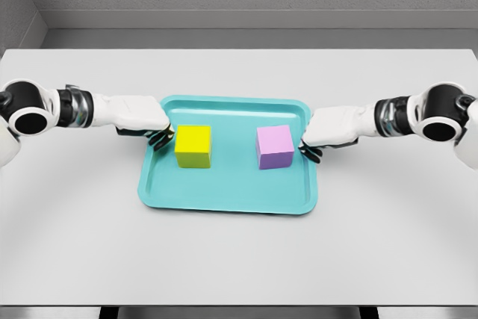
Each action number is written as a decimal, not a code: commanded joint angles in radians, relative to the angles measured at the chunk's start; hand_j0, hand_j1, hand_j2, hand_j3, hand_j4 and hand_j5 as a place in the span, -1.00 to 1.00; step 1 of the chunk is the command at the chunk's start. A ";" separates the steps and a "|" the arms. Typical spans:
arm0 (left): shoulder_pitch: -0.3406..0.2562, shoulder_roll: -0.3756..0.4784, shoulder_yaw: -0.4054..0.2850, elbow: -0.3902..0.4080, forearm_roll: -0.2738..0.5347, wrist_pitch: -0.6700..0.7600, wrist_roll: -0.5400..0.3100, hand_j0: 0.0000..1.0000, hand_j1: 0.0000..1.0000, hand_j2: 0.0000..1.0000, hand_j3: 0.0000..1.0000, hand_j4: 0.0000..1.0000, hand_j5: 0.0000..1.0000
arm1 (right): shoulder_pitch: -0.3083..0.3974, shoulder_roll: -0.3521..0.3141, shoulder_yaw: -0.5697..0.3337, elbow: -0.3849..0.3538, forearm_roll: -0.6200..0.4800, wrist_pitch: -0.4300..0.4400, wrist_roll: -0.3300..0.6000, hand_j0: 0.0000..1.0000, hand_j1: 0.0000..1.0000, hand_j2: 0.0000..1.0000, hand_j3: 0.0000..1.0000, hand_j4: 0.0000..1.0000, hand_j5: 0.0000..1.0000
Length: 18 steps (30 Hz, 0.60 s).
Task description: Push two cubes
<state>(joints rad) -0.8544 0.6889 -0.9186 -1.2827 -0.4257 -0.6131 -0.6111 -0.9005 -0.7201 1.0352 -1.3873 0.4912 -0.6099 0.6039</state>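
A yellow cube and a pink-purple cube stand apart on a teal tray. My left hand reaches in over the tray's left rim, and its dark fingertips are at or just short of the yellow cube's left face. My right hand hovers at the tray's right rim, a small gap away from the pink cube's right side. Both hands hold nothing, their fingers relaxed and pointing inward.
The tray lies in the middle of a white table, whose far edge is separated by a strip of grey floor from a grey wall. Both white forearms stretch across the table from the left and right sides.
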 commanded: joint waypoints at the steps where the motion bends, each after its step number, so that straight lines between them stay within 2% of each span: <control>1: 0.002 0.000 0.001 0.000 -0.031 0.002 0.000 -0.65 -0.65 -0.65 -0.65 -0.65 -0.65 | 0.000 0.014 0.009 -0.002 -0.031 -0.001 0.007 -0.28 -0.28 -0.28 -0.28 -0.28 -0.28; 5: 0.002 -0.009 0.001 0.000 -0.062 0.002 0.000 -0.65 -0.65 -0.65 -0.65 -0.65 -0.65 | -0.008 0.028 0.029 -0.004 -0.031 -0.001 0.007 -0.28 -0.28 -0.28 -0.28 -0.28 -0.28; 9: 0.014 -0.058 0.000 0.008 -0.134 0.002 0.000 -0.62 -0.62 -0.62 -0.62 -0.62 -0.62 | -0.017 0.028 0.029 -0.018 -0.031 -0.001 0.007 -0.28 -0.28 -0.28 -0.28 -0.28 -0.28; 18: 0.011 -0.068 0.001 -0.001 -0.137 0.002 0.000 -0.61 -0.61 -0.61 -0.61 -0.61 -0.61 | -0.017 0.047 0.039 -0.033 -0.031 -0.001 0.007 -0.23 -0.23 -0.23 -0.23 -0.23 -0.23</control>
<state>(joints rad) -0.8437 0.6245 -0.9166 -1.2783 -0.5918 -0.6111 -0.6054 -0.9189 -0.6769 1.0714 -1.4184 0.4842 -0.6139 0.6072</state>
